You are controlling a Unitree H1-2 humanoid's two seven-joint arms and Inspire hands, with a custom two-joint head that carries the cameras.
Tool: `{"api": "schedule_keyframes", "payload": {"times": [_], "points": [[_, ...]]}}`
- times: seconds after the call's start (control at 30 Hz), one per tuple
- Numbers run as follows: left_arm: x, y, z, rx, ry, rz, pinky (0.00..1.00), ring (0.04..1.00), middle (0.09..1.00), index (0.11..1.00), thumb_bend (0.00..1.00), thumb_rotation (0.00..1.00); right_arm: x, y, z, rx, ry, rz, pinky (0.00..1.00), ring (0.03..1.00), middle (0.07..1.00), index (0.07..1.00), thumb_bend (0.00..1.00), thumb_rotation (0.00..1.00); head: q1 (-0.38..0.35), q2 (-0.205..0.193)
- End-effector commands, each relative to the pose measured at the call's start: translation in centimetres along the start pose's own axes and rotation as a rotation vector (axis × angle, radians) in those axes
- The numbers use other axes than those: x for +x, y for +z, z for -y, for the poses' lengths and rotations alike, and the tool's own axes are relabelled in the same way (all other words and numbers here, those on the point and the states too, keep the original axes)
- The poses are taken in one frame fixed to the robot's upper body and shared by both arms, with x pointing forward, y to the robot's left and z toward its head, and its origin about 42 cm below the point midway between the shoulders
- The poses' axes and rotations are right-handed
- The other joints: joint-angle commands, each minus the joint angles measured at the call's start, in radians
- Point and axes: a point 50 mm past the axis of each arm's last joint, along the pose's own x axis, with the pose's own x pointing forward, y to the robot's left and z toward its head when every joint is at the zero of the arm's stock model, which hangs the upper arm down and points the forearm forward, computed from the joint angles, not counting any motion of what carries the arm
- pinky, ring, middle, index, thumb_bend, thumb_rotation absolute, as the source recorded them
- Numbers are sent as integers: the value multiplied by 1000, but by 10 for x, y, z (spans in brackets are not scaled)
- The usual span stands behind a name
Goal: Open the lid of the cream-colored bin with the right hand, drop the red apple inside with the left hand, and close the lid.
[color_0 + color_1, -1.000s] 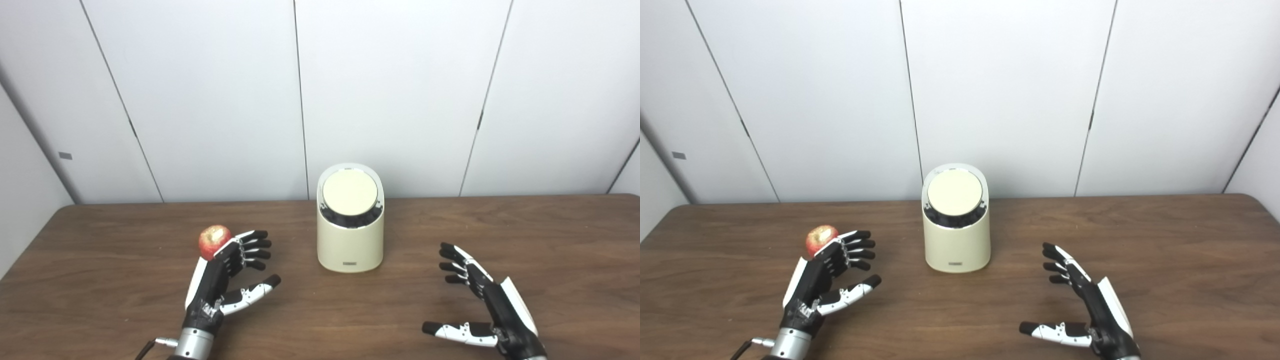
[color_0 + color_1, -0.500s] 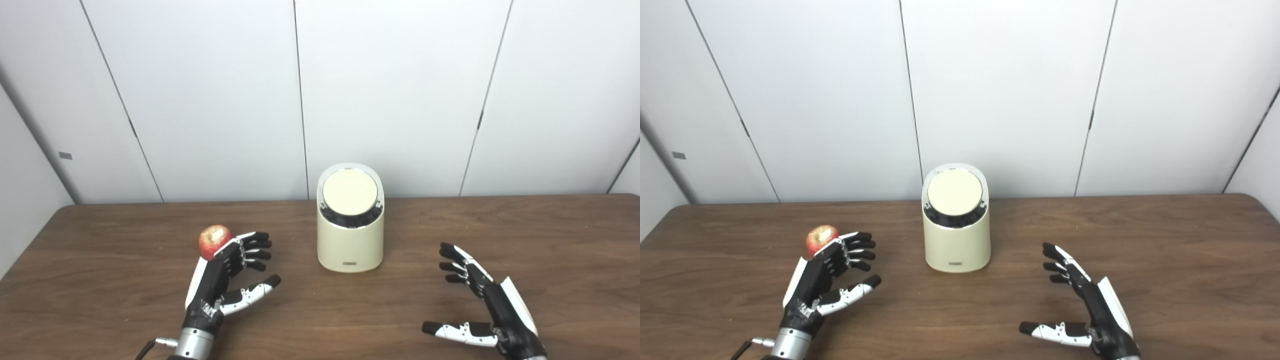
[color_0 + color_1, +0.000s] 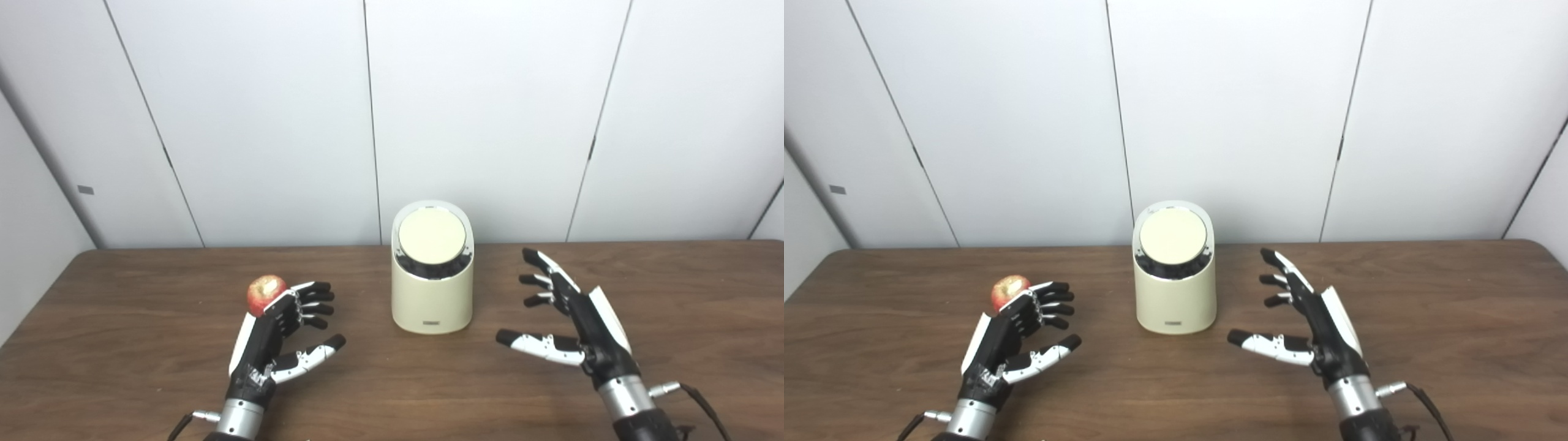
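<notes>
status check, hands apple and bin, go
Both hands open: left hand beside the apple, right hand right of the bin, not touching. Lid shut. Nothing in the way.

A dark brown wood-grain worktop [image 3: 551,380] fills the lower half, from 3 o'clock round to 9 o'clock. Behind it, at 12 o'clock, stands a wall of plain white panels [image 3: 484,110] split by thin dark seams. The light is soft and even throughout.
</notes>
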Motion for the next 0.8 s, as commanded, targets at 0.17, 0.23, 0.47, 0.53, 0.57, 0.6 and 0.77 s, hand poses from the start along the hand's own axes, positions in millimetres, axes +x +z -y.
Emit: {"api": "schedule_keyframes", "payload": {"times": [0.17,0.23,0.47,0.53,0.57,0.6,0.77], "points": [[-13,-21,1,1,3,-60,595,670,718,743,630,0,47,42,16,-33,-24,43,675,844,953,964,872,456,-11,-8],[-12,-21,1,0,2,-60,596,669,719,744,630,0,54,50,20,-28,-32,26,687,854,951,965,865,458,-18,-12],[-10,-25,4,7,-8,-60,601,671,718,741,631,0,83,70,28,-39,-41,0,755,921,957,967,927,502,-19,-15],[-10,-25,5,13,-10,-59,598,671,719,742,629,0,91,77,28,-51,-38,-8,786,932,960,969,941,501,-16,-14],[-10,-25,5,16,-11,-59,596,671,722,744,627,0,94,79,27,-58,-36,-10,780,926,961,971,944,501,-15,-14],[-10,-25,6,17,-13,-59,596,672,723,745,626,0,98,82,27,-73,-32,-6,778,924,962,972,946,501,-14,-14],[-11,-26,6,9,-18,-55,587,672,726,748,628,0,114,86,27,-153,-17,-4,762,908,956,968,923,481,-12,-12]]}}
